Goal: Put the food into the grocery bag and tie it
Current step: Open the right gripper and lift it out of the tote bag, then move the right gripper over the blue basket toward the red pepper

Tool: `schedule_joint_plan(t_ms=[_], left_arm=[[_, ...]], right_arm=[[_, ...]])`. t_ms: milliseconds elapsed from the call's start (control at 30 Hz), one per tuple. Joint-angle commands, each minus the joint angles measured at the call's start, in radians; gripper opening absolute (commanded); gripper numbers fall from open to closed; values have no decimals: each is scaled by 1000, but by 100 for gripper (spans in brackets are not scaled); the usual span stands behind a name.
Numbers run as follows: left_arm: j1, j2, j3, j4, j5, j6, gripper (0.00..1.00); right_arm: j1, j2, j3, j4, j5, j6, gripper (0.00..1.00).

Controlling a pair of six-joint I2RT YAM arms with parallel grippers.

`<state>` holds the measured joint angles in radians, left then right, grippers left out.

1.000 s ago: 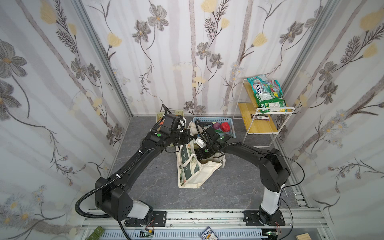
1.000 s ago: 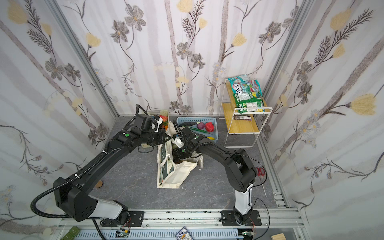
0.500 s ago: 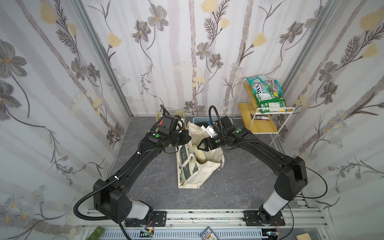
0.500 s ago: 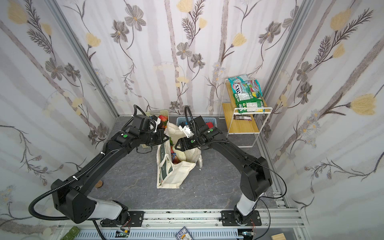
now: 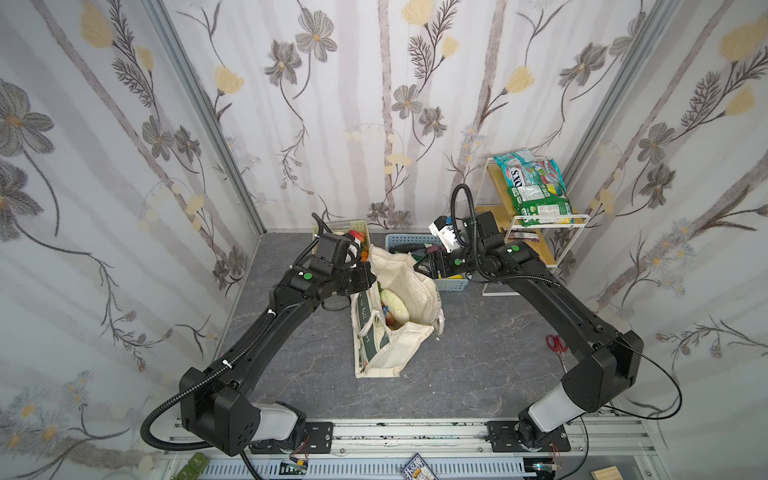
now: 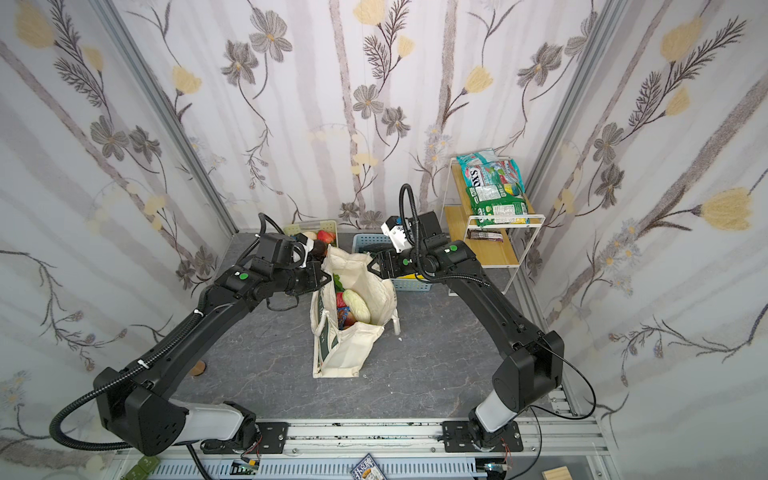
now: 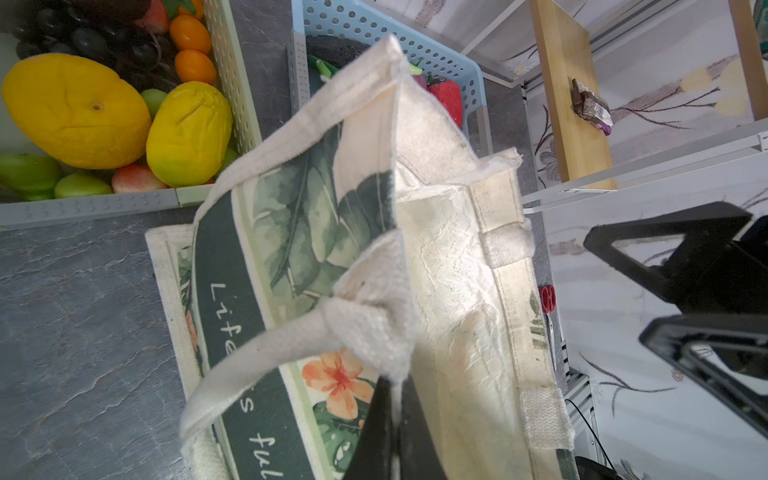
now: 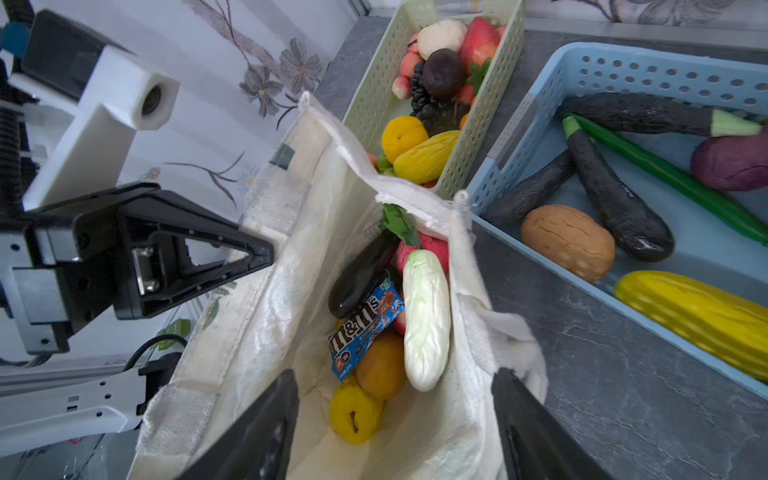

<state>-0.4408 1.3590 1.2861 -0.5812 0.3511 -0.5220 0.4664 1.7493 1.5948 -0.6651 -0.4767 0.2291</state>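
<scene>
step was loading food (image 8: 426,316) | left pincer (image 7: 390,384) pinched bag (image 5: 395,349) rim | right pincer (image 8: 397,371) gaped, empty | next likely needed blue basket (image 5: 453,285) pick, bag's 1 o'clock

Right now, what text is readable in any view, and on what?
"Life" and "s ful": canvas tote bag, dark green band; partly covered.
"m&m": blue candy packet inside the tote.
"OXS", sideways: teal snack bag on the shelf.
Print on green snack bag: too small.

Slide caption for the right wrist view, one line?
Right hand open above the grocery bag, left hand pinching its rim; inside: pale green vegetable, eggplant, snack packet.
</scene>
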Motion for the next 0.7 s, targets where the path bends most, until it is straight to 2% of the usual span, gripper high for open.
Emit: schedule_joint_plan(t_ms=[0,267,467,667], left_arm=[[9,-17,-15,-12,-15,4,0],[21,-38,-27,-27,-20,5,0],[21,-47,-28,-27,-21,5,0],[22,-51,-26,-35,-19,9,0]], right_arm=[[-24,3,6,31,108,50,74],[-60,54,-20,135,317,169,74],[-61,140,-10,176,524,196,74],[-68,243,37,200,621,199,75]])
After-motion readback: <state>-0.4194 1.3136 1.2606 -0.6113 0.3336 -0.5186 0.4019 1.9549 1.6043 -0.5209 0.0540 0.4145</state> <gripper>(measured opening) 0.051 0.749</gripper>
